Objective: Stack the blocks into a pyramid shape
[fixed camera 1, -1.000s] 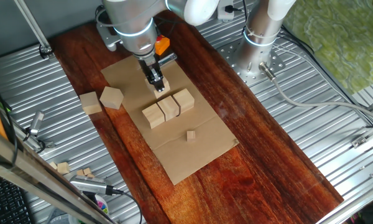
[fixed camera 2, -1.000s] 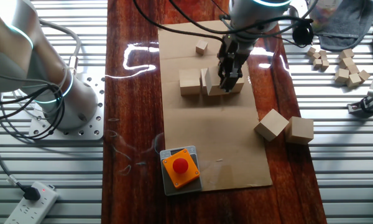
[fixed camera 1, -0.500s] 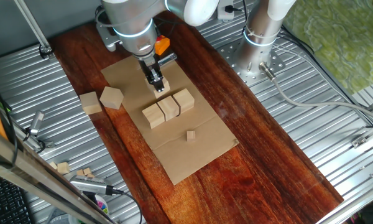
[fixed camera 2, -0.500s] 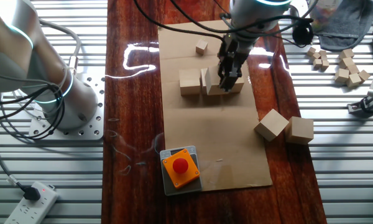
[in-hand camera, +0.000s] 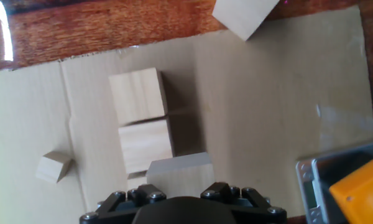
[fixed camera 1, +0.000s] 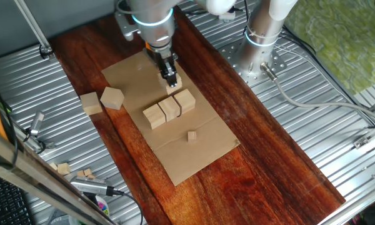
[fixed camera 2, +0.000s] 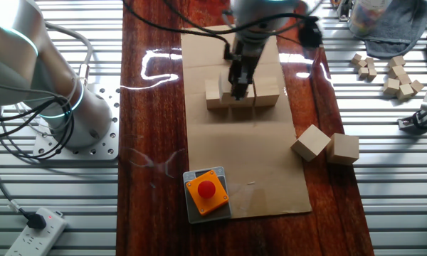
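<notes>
Pale wooden cube (in-hand camera: 180,174) in the pincer (fixed camera 1: 171,80) above three square-edged blocks (fixed camera 1: 169,109).

arm (fixed camera 1: 151,12): silver-grey, glowing ring joint | end effector (fixed camera 1: 170,75): black, screw-studded | cables: black

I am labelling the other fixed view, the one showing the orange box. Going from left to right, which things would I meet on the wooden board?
Orange box → row of three blocks, with the end effector above it → two loose blocks at the board's right edge.
</notes>
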Action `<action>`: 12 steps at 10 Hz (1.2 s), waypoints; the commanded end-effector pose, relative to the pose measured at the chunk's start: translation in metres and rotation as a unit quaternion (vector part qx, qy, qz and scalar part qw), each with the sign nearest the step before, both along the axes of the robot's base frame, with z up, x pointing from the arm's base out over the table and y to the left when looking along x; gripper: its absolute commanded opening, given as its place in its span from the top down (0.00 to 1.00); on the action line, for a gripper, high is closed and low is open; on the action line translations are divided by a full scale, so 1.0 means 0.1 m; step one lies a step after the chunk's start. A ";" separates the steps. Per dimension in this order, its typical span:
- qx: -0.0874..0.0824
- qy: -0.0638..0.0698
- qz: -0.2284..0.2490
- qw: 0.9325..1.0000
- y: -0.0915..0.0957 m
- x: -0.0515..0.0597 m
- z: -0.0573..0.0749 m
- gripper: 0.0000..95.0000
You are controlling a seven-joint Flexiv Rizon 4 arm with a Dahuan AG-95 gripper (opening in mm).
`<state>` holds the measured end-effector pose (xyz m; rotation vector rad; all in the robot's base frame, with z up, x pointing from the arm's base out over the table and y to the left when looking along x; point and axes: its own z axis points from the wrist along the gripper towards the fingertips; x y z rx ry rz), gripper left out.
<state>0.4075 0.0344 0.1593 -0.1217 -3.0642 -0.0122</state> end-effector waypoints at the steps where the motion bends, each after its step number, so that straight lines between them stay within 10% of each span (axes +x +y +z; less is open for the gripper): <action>1: 0.000 -0.009 -0.005 1.000 0.08 -0.01 -0.06 1.00; 12: 0.004 -0.024 -0.010 1.000 0.28 0.05 -0.33 1.00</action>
